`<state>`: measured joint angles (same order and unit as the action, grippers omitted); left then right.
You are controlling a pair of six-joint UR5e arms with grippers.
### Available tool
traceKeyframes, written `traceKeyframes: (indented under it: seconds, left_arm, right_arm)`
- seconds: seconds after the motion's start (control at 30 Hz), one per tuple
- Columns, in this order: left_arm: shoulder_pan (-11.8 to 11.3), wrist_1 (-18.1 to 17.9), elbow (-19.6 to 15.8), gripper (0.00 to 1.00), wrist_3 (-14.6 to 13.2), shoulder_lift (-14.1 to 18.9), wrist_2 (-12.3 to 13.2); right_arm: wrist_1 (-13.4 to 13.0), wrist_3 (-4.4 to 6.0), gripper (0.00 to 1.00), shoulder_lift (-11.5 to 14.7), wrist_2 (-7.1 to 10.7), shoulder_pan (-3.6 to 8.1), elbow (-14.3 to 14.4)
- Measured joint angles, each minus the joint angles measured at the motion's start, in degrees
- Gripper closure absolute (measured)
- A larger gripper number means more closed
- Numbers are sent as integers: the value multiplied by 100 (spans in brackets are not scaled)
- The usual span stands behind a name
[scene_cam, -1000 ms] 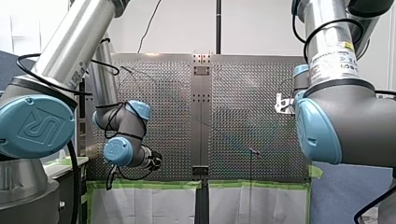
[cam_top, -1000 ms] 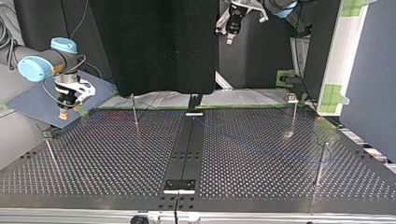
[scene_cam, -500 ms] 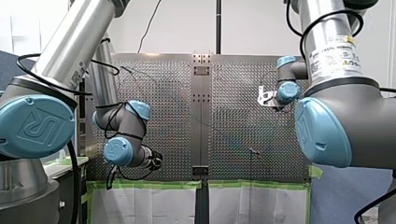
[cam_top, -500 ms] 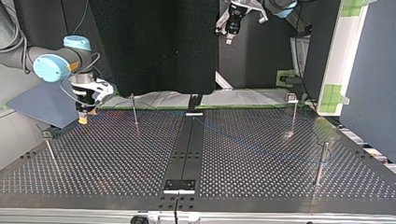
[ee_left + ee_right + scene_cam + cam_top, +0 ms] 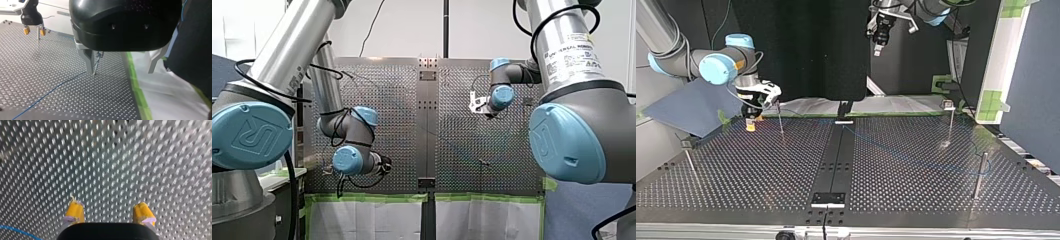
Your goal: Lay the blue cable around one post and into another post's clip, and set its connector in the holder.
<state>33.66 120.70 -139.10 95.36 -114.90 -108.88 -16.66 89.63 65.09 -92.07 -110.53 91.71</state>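
Observation:
The thin blue cable [image 5: 916, 161] lies slack on the perforated table, running from the far centre bracket [image 5: 844, 120] towards a post [image 5: 978, 176] at the top view's right. My right gripper [image 5: 750, 125] hovers open just over the table beside a thin post [image 5: 780, 119], its yellow pads [image 5: 75, 211] spread with nothing between them. A bit of cable [image 5: 15, 231] shows beside it. My left gripper [image 5: 877, 47] hangs high behind the table, open and holding nothing. In the left wrist view its metal fingers [image 5: 88, 60] frame a post [image 5: 96, 65] with cable [image 5: 50, 92] leading from it.
A clip-topped post [image 5: 950, 122] stands at the top view's far right and another [image 5: 688, 159] at its near left. A black plate with a holder [image 5: 828, 199] sits at the near centre. Green tape [image 5: 136, 85] and white sheeting edge the table.
My right arm has swung inward over the table, to the right in the top view, and now sits beside the thin post. My left arm shifted slightly. Both grippers stayed open.

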Motion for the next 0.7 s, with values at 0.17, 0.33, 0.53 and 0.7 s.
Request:
traceKeyframes:
  seconds: [0.17, 0.33, 0.53, 0.7]
  left_arm:
    - [-19, -8, 198, 0, 24, 2, -188]
    - [-23, -104, 247, 0, 41, 5, -401]
    - [-15, -287, 252, 0, 44, 4, -627]
    - [-1, -315, 254, 0, 44, 5, -712]
  right_arm:
    - [-155, 89, 2, 11, 5, -264, 175]
    - [-383, 184, 2, 16, 147, -506, 406]
    - [-684, 201, 2, 18, 275, -809, 708]
    - [-935, 216, 2, 18, 351, -1060, 956]
